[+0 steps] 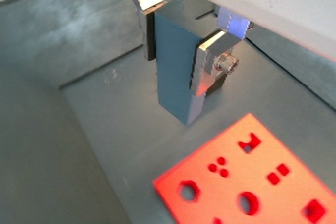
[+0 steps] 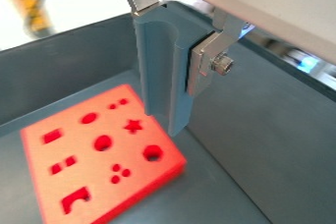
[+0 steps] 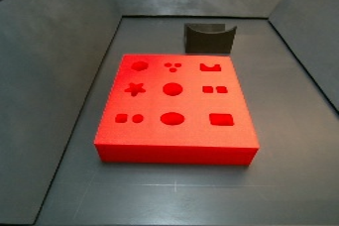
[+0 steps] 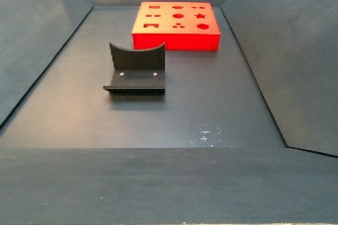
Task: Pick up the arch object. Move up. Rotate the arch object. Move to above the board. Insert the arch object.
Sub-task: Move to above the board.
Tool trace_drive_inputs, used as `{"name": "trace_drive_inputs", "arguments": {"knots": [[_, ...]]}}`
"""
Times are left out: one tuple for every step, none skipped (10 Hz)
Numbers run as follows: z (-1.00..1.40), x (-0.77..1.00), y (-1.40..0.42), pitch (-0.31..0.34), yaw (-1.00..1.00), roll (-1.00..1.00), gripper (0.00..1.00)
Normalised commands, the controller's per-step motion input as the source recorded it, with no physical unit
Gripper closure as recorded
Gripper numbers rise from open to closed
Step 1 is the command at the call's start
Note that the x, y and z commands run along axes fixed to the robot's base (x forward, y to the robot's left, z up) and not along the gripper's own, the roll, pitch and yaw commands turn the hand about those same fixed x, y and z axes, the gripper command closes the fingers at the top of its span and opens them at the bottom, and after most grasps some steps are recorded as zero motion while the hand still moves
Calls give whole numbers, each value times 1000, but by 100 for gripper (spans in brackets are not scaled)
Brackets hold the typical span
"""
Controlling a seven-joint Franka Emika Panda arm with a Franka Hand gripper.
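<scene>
In both wrist views my gripper (image 1: 182, 43) (image 2: 168, 41) is shut on the arch object (image 1: 176, 76) (image 2: 157, 71), a pale grey-blue block that hangs upright between the silver fingers (image 1: 210, 59) (image 2: 203, 59). One long face carries a curved groove. The block hangs in the air well above the floor. Below it lies the board (image 1: 262, 164) (image 2: 102, 194), a bright-red slab with shaped recesses, and the block's lower end overlaps the board's edge in a wrist view. Both side views show the board (image 3: 146, 104) (image 4: 185, 39) flat on the floor, while the gripper and block are out of their sight.
The fixture (image 3: 208, 38) (image 4: 134, 69), a dark bracket on a base plate, stands on the grey floor apart from the board. Sloped grey walls (image 3: 54, 61) (image 4: 40, 51) enclose the floor on all sides.
</scene>
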Motion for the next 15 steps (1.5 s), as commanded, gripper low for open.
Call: {"name": "trace_drive_inputs", "arguments": {"knots": [[85,268,-1000,11,1000,83,100],[81,282,-1000,17,1000,82,100],[75,312,-1000,24,1000,84,100],[76,326,-1000,28,1000,88,100],[53,313,-860,34,1000,94,100],[29,228,-504,42,1000,103,100],[13,165,-288,48,1000,110,100],[13,115,-167,54,1000,110,100],[10,82,-99,61,1000,121,100],[5,83,-74,68,1000,131,100],[1,85,-57,77,1000,142,100],[0,87,-47,90,1000,163,100],[1,86,-45,106,1000,181,100],[4,86,-43,126,1000,201,100],[7,85,-40,154,1000,225,100]]}}
